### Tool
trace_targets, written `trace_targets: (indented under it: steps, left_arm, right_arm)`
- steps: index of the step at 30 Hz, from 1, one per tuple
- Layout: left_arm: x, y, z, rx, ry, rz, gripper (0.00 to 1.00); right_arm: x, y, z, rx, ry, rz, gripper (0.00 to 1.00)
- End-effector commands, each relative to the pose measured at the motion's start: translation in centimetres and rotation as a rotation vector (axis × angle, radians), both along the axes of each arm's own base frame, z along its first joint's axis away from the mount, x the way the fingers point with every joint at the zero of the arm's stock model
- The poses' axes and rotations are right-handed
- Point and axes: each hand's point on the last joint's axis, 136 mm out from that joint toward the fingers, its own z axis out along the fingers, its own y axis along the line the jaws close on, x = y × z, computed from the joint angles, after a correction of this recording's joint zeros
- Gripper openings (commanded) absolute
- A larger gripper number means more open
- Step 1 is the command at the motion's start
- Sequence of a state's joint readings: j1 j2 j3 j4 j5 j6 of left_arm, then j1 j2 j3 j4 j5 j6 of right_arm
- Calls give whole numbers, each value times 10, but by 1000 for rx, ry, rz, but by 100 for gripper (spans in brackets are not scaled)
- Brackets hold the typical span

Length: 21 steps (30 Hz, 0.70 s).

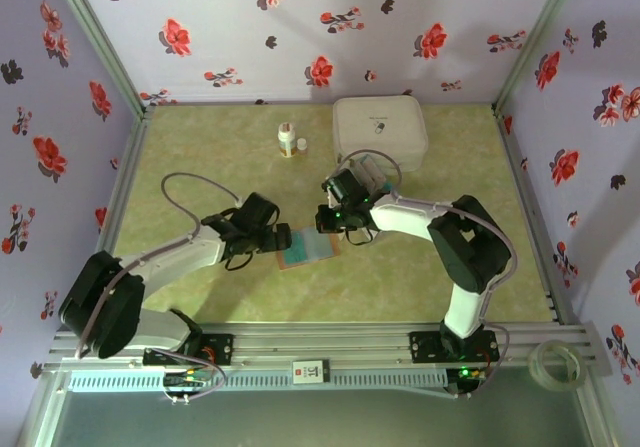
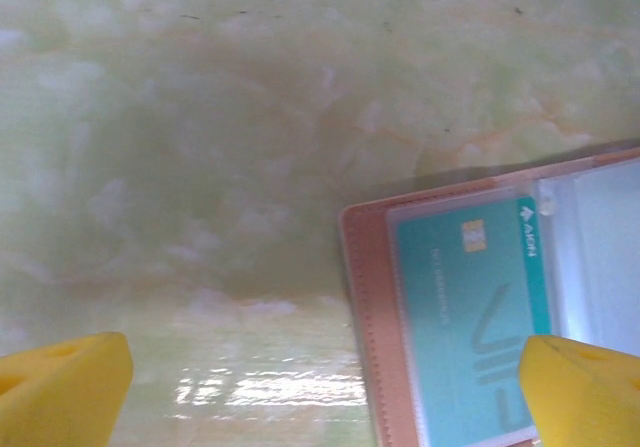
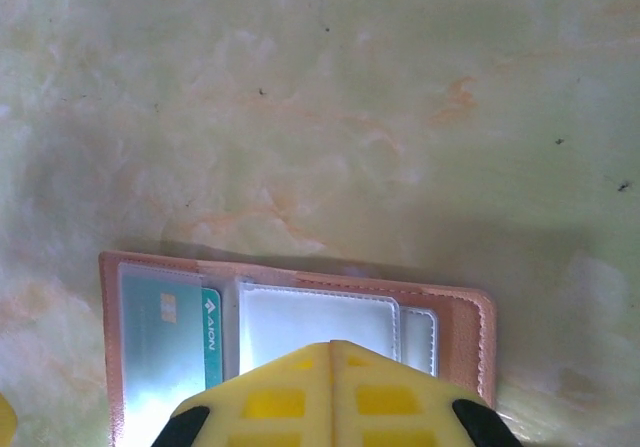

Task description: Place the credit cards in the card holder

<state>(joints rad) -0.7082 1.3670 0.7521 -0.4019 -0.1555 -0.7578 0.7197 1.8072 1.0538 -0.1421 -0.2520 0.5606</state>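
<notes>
OK, holder (image 1: 306, 248) lies open & flat on the green marbled table (image 1: 200, 157), about mid-table, w/ a gripper at each end. L gripper (image 2: 320, 397) is spread wide. Its yellow fingers (image 2: 60, 387) sit at opposite bottom corners of the L wrist view, w/ bare table and the holder's left end between them. One of those fingers hangs over the holder's near corner; can't tell if it touches.

One teal card (image 2: 468, 312) w/ a gold chip and white lettering along one edge sits inside a clear sleeve in that end of the holder. The tan rim runs round it.

R gripper (image 3: 331, 359) is pressed together, the yellow pads meeting w/ no gap and nothing seen pinched. Its tips are over the middle clear sleeves (image 3: 315, 327), which show pale grey-white. Can't tell whether the tips touch the plastic. In the R wrist view the teal card is in the leftmost pocket and the holder's tan edge shows on both sides.

At the back, right of centre, a white box (image 1: 380, 132) sits well apart from the holder. A small bottle (image 1: 287, 140) stands near the box's left side. A tape roll (image 1: 555, 362) lies off the table by the near right rail.
</notes>
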Motion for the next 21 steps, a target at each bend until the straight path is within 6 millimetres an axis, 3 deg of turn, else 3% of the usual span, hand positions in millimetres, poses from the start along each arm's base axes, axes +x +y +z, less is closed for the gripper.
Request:
trace_targets:
  steps: [1,21]
  left_arm:
    - [7,-17,7,-40,-14,1,100]
    - [5,-46,-14,-31,12,-43,100]
  right_arm:
    - [3,2,-3,3,9,6,5]
    - [-7,10,-23,36,65,6,4]
